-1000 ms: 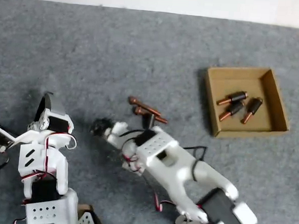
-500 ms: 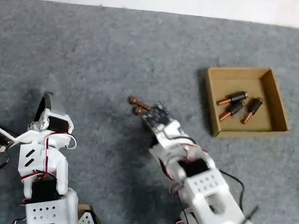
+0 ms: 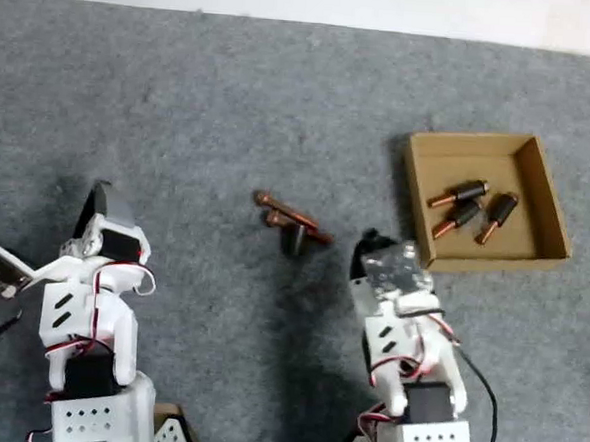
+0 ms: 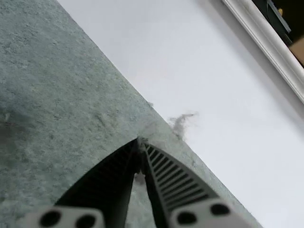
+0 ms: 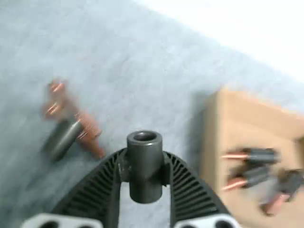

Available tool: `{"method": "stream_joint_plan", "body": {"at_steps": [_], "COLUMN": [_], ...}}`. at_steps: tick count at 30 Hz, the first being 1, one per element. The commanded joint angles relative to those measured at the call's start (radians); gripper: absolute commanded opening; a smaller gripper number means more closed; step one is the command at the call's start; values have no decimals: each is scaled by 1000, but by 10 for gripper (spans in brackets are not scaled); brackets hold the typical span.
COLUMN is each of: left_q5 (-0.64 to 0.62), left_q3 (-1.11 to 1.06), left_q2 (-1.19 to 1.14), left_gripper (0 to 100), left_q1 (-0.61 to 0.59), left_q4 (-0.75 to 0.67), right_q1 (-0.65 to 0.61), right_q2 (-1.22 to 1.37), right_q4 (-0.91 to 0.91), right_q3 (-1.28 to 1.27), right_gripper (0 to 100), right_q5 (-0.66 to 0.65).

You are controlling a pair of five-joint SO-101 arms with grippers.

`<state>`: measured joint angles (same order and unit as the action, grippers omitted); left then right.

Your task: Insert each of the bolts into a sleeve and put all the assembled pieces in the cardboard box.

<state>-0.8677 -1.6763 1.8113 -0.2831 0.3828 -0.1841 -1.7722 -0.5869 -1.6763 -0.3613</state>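
Dark metal sleeve (image 5: 144, 147) sits pinched between the fingers of the right end effector (image 5: 144, 164), its open bore clear of the grip; this hold probably leaves the hole free to take a bolt; the end effector hovers over the grey tabletop (image 3: 202, 95), just beside the cardboard box (image 3: 414, 193); two copper bolts (image 3: 287, 215) lie side by side near the middle, a second sleeve (image 3: 294, 240) touching them; three assembled pieces (image 3: 463, 207) lie inside the box; the left end effector (image 4: 141, 154) sits well apart, fingers pressed together on nothing, likely waiting to fetch a bolt.
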Motion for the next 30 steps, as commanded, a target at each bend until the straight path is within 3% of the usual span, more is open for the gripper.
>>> {"method": "stream_joint_plan", "body": {"at_steps": [1, 8, 15, 21, 30], "left_q5": [-6, 25, 141, 144, 140], "left_q3": [-19, -12, 2, 18, 174], "left_q2": [8, 5, 5, -2, -418], "left_gripper": [7, 7, 7, 7, 7], "left_q1": [76, 94, 317, 414, 539], "left_q4": [6, 37, 92, 92, 9], "right_q1": [39, 90, 91, 105, 104], "right_q2": [-67, -67, -65, -65, -65], "right_q4": [-82, -94, -94, -94, -94], "right_q3": [-108, -102, -105, -102, -101], "right_gripper": [5, 5, 5, 5, 5], "right_q5": [35, 41, 41, 38, 38]}}
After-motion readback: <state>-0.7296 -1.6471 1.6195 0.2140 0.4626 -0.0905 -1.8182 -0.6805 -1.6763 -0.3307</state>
